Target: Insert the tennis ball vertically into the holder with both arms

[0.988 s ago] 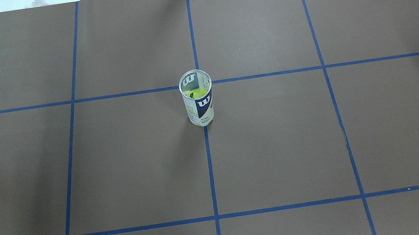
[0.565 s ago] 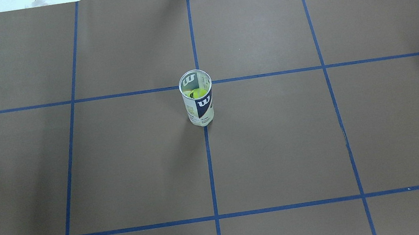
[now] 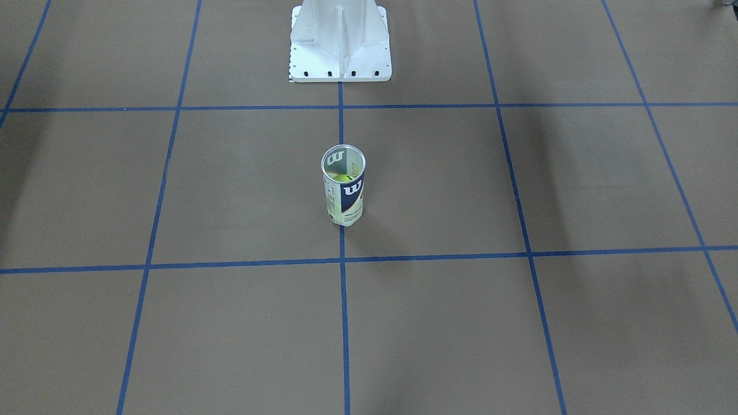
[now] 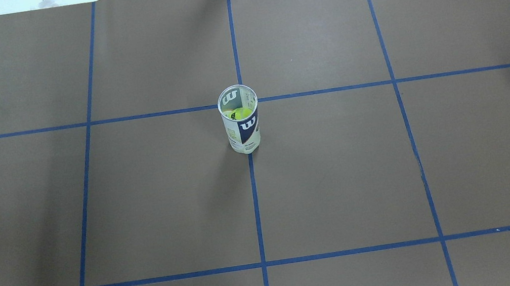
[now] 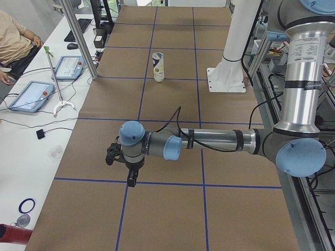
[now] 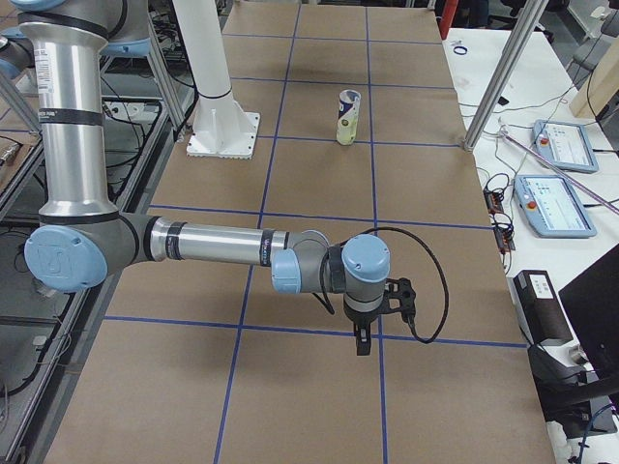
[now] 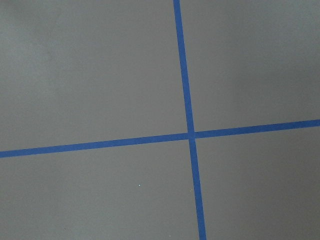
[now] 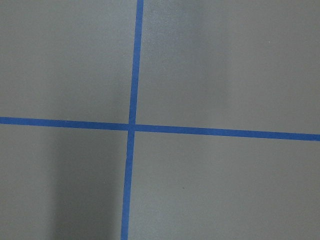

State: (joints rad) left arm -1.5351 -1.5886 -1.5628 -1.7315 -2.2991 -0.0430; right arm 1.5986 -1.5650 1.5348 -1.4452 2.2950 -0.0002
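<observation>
tennis ball (image 4: 242, 113) lies inside the upright holder (image 4: 243, 132); seems done, so leave it untouched. whether left fingers (image 5: 130, 180) or right fingers (image 6: 362, 340) are open, i cannot tell.

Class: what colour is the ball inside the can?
Neon yellow-green ball, clearest in the overhead view.

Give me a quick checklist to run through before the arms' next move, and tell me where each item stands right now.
1. Holder upright on the table: ok.
2. Tennis ball inside the holder: ok, visible through the open top.
3. Left gripper apart from the holder: ok, it hangs over the table far from it.
4. Right gripper apart from the holder: ok, likewise far off.
5. Grippers open or shut: cannot tell, only the side views show them.
</observation>
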